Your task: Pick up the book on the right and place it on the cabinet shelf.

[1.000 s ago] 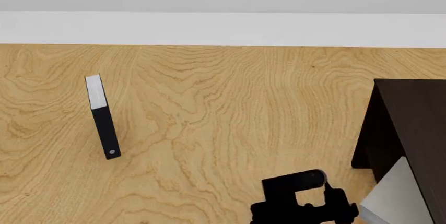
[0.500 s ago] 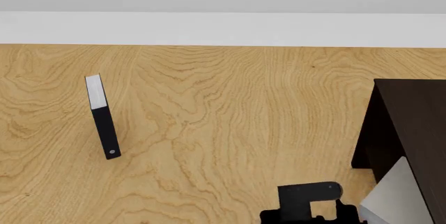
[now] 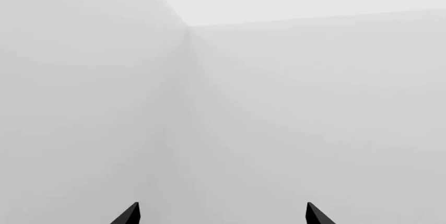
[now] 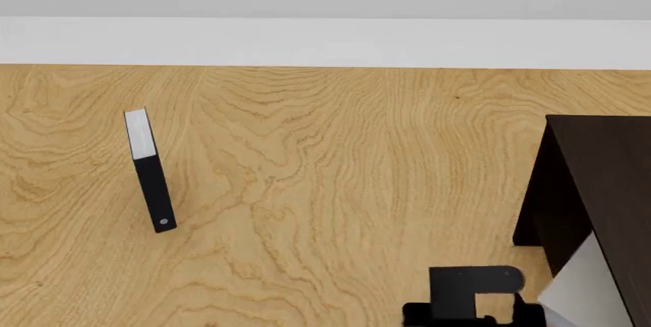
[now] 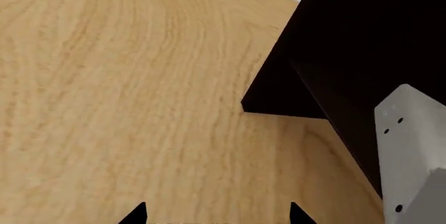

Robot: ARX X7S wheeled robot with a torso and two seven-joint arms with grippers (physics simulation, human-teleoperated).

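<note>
The book [image 4: 583, 281], grey with white page edges, sits partly inside the dark brown cabinet [image 4: 608, 174] at the lower right of the head view. In the right wrist view the book [image 5: 411, 151] shows small dark marks on its spine. The cabinet shelf is hidden; only the top and a side panel [image 5: 362, 41] show. My right gripper [image 5: 219, 216] is open over bare wooden floor, left of the book and touching it. Its black wrist [image 4: 473, 296] sits at the head view's bottom edge. My left gripper [image 3: 223, 216] is open, facing only plain grey walls.
A thin black book with a white dot [image 4: 151, 171] stands upright on the wooden floor [image 4: 336, 167] at the far left. A white wall base [image 4: 325, 41] runs along the back. The cabinet's front leg [image 4: 531, 213] stands close to my right arm.
My right arm has slid to the right and lower in the head view, closer to the grey book and the cabinet. The grey book has moved a little to the right, further into the cabinet; the black one has not moved.
</note>
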